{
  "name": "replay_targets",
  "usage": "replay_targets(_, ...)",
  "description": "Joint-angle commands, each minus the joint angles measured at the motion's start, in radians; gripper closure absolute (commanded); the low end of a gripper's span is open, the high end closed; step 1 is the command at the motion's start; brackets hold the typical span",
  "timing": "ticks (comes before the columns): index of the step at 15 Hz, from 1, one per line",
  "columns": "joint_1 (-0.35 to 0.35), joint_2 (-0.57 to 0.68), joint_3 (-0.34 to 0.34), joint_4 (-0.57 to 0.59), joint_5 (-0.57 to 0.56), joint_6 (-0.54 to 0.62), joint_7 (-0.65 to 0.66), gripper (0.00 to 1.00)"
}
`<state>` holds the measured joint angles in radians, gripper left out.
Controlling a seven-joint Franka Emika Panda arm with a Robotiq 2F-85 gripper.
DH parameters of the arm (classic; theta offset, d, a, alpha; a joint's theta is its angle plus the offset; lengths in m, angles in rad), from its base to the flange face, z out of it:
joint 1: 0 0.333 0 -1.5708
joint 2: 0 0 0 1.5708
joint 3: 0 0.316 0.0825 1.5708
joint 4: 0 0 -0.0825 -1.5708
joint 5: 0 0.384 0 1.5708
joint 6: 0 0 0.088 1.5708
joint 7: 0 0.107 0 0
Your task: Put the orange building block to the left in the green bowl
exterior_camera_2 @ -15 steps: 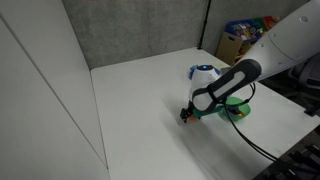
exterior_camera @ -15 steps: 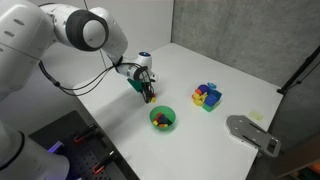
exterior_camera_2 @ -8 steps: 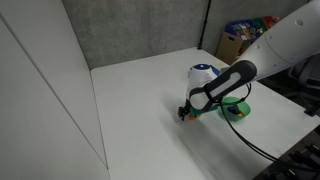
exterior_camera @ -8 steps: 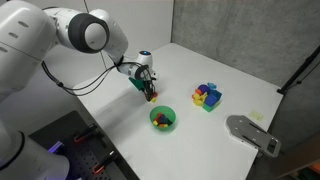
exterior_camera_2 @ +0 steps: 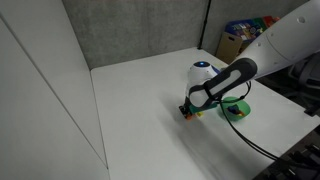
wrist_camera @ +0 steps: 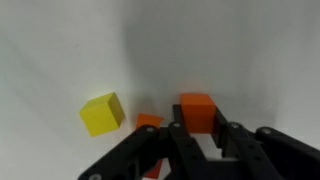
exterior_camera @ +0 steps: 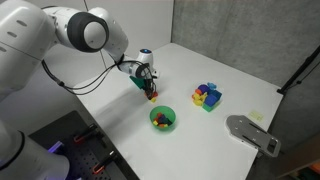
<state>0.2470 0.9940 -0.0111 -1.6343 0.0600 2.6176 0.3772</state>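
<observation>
In the wrist view the orange building block (wrist_camera: pixel 196 106) sits on the white table between my two black fingers, and my gripper (wrist_camera: pixel 196 120) is still closing around it, not yet clamped on it. A second, smaller orange piece (wrist_camera: pixel 148 122) lies just to its left, partly behind a finger. In both exterior views the gripper (exterior_camera: pixel 150 94) (exterior_camera_2: pixel 188 109) is down at the table surface. The green bowl (exterior_camera: pixel 153 113) (exterior_camera_2: pixel 240 107) stands a short way off, with small blocks inside it.
A yellow block (wrist_camera: pixel 102 114) lies on the table left of the orange ones. A blue-yellow-purple cluster of blocks (exterior_camera: pixel 207 96) stands farther across the table. A grey flat device (exterior_camera: pixel 252 133) rests at the table's edge. A cable trails from the wrist.
The jaws are closing from open around the orange building block. The arm has stayed almost where it was, low over the table.
</observation>
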Motion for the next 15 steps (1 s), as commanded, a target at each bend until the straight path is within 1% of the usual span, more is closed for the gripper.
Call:
replay_targets(1, 0.013, -0.071, -0.026, -0.017, -0.01, -0.063, 0.002, 0.9)
replay_targets(5, 0.0, -0.17, -0.034, -0.067, -0.03, -0.121, -0.022, 0.9)
replay_targets(8, -0.015, -0.263, -0.052, -0.132, -0.05, -0.167, -0.037, 0.9)
replay_targets(11, -0.035, -0.353, -0.081, -0.221, -0.084, -0.169, -0.045, 0.9)
replay_targets(15, -0.09, -0.433, -0.123, -0.332, -0.124, -0.137, -0.058, 0.9)
